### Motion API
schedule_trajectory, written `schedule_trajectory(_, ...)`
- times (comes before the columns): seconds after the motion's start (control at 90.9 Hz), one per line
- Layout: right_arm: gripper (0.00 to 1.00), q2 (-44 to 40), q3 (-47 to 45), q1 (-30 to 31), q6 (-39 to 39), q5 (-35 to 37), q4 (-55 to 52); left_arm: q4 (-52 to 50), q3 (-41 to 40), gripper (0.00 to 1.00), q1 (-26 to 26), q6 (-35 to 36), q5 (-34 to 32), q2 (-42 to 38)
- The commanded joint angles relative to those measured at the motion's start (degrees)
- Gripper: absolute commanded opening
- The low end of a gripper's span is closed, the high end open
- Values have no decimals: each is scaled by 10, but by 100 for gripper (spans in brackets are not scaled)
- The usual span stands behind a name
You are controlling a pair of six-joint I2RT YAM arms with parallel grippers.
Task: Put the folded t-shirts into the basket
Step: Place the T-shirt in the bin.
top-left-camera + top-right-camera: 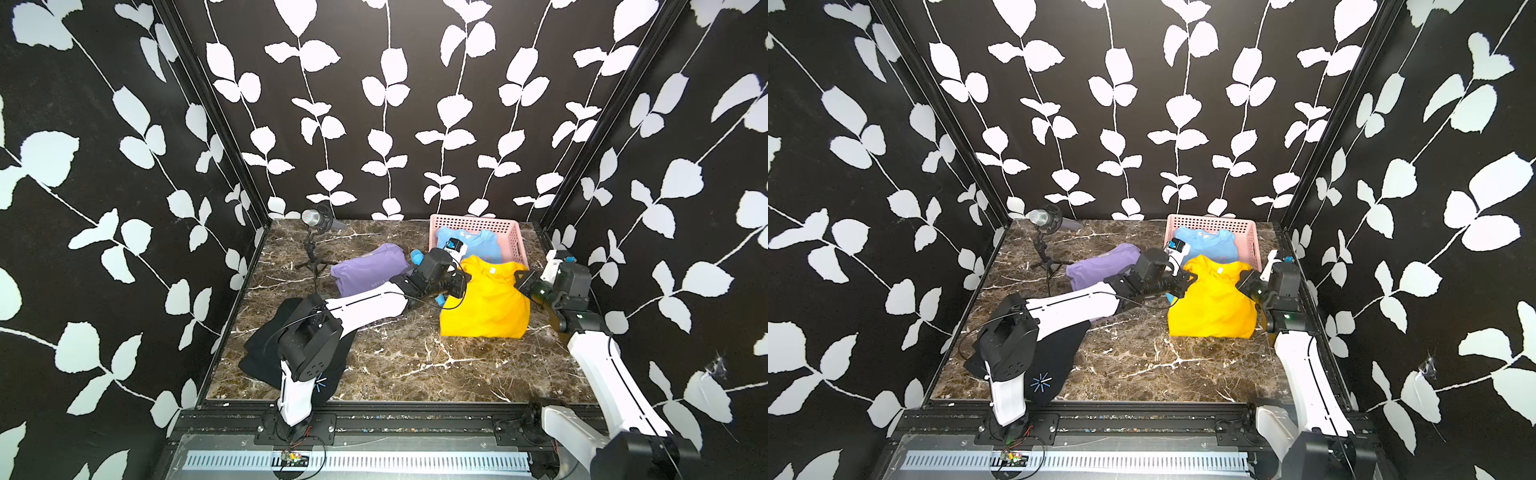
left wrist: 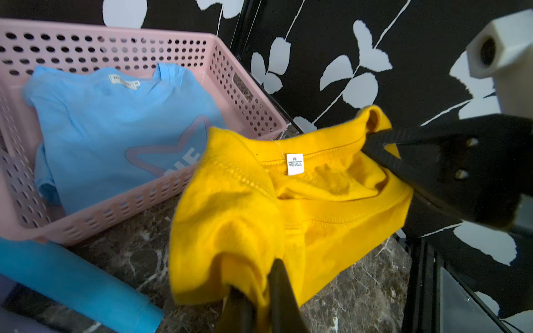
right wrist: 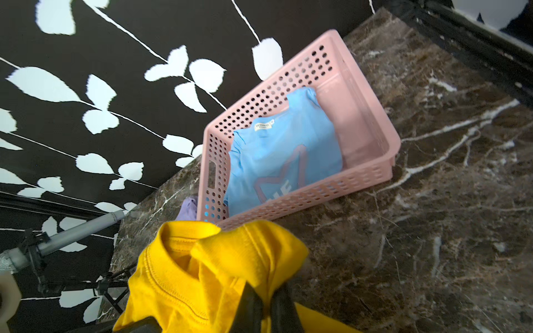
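Brown marble tabletop (image 1: 415, 361) fills the floor of a black booth with white leaf-print walls, and its lower middle lies bare in both top views. At lower left, a folded black t-shirt with a blue starburst (image 1: 1054, 353) lies under the left arm, near the table's left edge. Above it stands a grey microphone on a small tripod (image 1: 316, 217). A folded lilac t-shirt (image 1: 370, 266) lies at centre. The left gripper (image 1: 464, 277) is pinched tight on one shoulder of the mustard-yellow t-shirt (image 1: 486, 303). At upper right, against the back wall, the pale pink perforated plastic basket (image 1: 473, 218) holds the light blue t-shirt (image 1: 478, 245). The yellow collar overlaps its near rim. By the right rail, the right gripper (image 1: 521, 279) is clamped on the other shoulder.
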Motion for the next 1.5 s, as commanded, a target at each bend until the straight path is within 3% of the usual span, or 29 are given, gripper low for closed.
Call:
schedule_trajectory(0.0,0,-4,37,10,13,24,8,-25,33,0,10,17,4,-41)
schedule_trajectory(0.594,0,101,192,29,22,56,16,-98,197,0,64,45,-2,4)
schedule_trajectory(1.056,0,268,294,30,-16,113,65,-170,427,0,99,58,7,181)
schedule_trajectory(1.485,0,482,485,28,-75,129,5,-145,576,0,128,61,-13,355)
